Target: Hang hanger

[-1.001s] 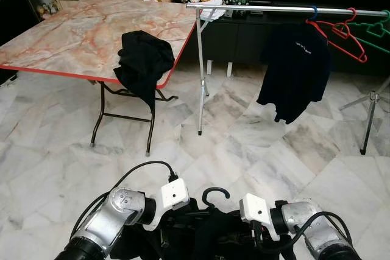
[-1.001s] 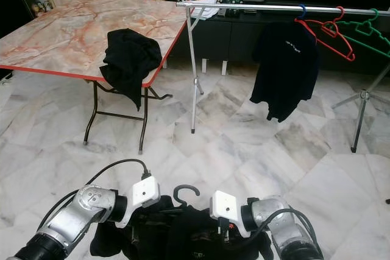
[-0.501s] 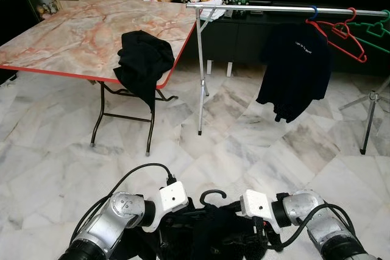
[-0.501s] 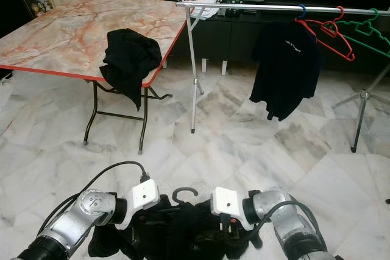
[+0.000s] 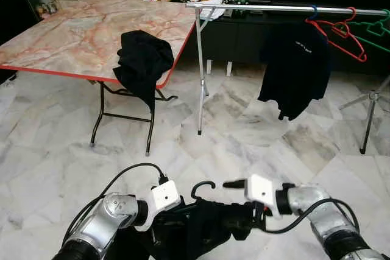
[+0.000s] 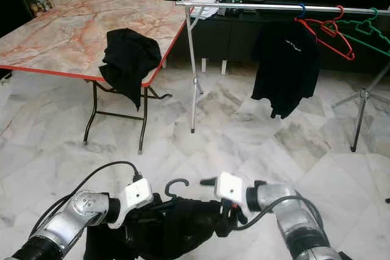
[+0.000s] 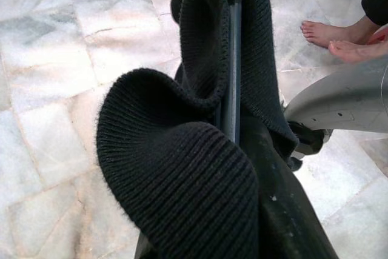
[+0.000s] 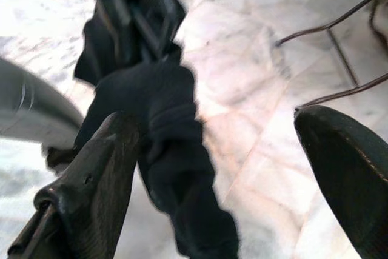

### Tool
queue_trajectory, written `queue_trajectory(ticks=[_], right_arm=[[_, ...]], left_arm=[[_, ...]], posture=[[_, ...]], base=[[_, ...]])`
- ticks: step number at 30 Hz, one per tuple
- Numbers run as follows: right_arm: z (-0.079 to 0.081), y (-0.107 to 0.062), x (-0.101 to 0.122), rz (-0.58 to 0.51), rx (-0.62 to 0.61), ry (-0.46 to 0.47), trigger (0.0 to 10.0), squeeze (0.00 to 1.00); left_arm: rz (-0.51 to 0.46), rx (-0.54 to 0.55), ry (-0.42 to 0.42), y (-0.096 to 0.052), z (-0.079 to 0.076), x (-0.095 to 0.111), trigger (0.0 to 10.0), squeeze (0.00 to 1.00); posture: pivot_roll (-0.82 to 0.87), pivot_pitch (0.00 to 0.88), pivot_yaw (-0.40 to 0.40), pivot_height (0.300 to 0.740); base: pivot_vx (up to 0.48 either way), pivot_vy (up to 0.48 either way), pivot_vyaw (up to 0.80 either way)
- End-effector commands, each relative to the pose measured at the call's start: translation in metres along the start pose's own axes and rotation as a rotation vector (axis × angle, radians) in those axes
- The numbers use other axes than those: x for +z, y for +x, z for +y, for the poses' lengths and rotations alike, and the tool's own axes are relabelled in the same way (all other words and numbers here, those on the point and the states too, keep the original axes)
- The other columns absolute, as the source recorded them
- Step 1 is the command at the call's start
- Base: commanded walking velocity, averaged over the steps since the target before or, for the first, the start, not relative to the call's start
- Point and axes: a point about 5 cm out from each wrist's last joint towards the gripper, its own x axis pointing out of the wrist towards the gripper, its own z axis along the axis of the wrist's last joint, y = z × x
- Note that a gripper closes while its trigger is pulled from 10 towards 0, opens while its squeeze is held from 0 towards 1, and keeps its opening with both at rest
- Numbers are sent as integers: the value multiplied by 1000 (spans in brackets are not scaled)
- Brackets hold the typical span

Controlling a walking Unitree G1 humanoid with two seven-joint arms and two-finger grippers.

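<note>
A black hanger, its hook [image 5: 203, 187] pointing up, carries a black knitted garment [image 5: 213, 229] low in front of me. My left gripper [image 5: 173, 220] is buried in the cloth and shut on the hanger; in the left wrist view the hanger bar [image 7: 233, 40] runs through the folded knit [image 7: 182, 180]. My right gripper [image 5: 244, 202] is open beside the garment's right end. In the right wrist view its fingers [image 8: 91, 174] stand wide apart, with cloth [image 8: 176, 168] resting against one. The steel clothes rail [image 5: 274, 8] stands ahead to the right.
On the rail hang a black T-shirt [image 5: 295, 68], a red hanger [image 5: 341, 31] and a green hanger [image 5: 375, 28]. A marble-top folding table [image 5: 61, 35] with a black garment [image 5: 143, 62] stands at the left. A person's bare feet [image 7: 327, 31] are near on the marble floor.
My right gripper has lifted out of the garment and opened, one finger now sticking out above the cloth. The hanger and garment have shifted slightly left and up.
</note>
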Motion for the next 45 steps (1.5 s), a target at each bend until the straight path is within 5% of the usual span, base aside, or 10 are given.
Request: queue_trajectory(ticks=[1,4,5,7,8,14,18,26,32,45], right_arm=[[-4,-3,5,-23,-20,-9,10000,1000],[-8,-8,2,-6,-87,-18,10000,1000],[-18,-15,-2,-16,-272,42,10000,0],[-23,-18,-5,-18,-364,74,10000,0],[-29,-23,-12,-4,-532,122,10000,0],[-14,-24,-43,-74,-860,435,10000,0],[4,-18,-60,-67,-923,559,10000,0],[89,-10,-132,88,-1345,1337,10000,0],[132,5,-143,293,-1286,1375,10000,0],[167,15,-148,417,-1203,1323,10000,0]], left_arm=[[-2,12,9,-4,3,-1,0,0],[-18,34,5,-3,5,0,0,0],[-40,103,-15,-4,9,-1,2745,0],[-48,137,-24,-5,11,-2,2745,0],[-52,230,-51,-6,18,-5,10000,0],[-100,487,-205,-14,32,-18,10000,0],[-127,521,-223,-15,31,-20,10000,0],[-235,642,-303,-8,22,-20,10000,0],[-236,694,-325,-12,14,-27,10000,0],[-198,770,-344,-30,9,-44,10000,0]], posture=[[-26,118,39,740],[-25,119,37,740],[-27,121,34,740],[-26,120,33,740],[-25,119,35,740],[-26,118,43,740],[-33,115,40,740],[-37,78,43,740],[-19,46,44,740],[-11,12,75,740]], base=[[0,0,0],[0,0,0],[0,0,0],[0,0,0],[0,0,0],[0,0,0],[0,0,0],[0,0,0],[0,0,0],[0,0,0]])
